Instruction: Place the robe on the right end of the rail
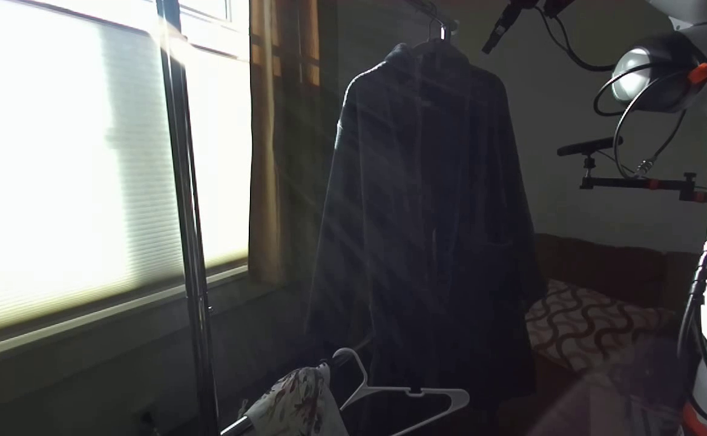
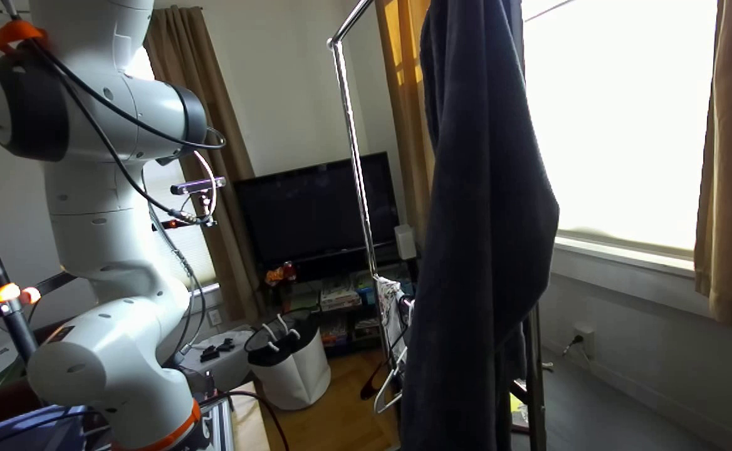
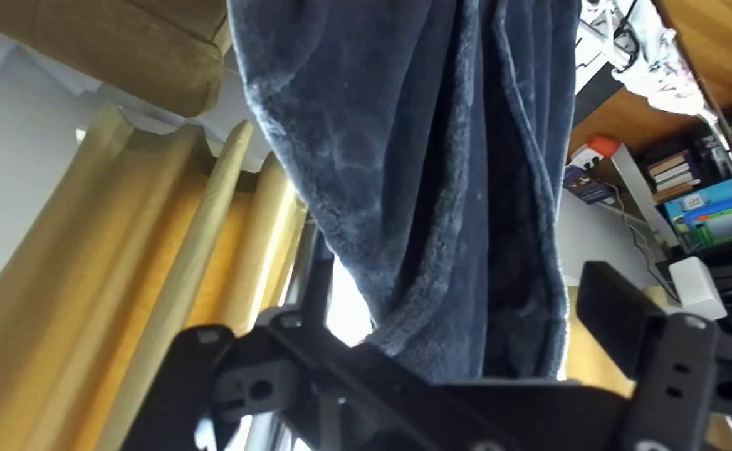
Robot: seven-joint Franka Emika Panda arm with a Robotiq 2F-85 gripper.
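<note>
Jaws gaped wide near the long navy plush robe (image 3: 416, 156); snagging cloth could drag it off the thin chrome rail (image 2: 351, 21).

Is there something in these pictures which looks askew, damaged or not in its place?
Only the white hanger stands out, in an exterior view: it looks tilted and bare, low in front of the robe, beside the patterned cloth. The angle may exaggerate that tilt. I see no spill or damage.
</note>
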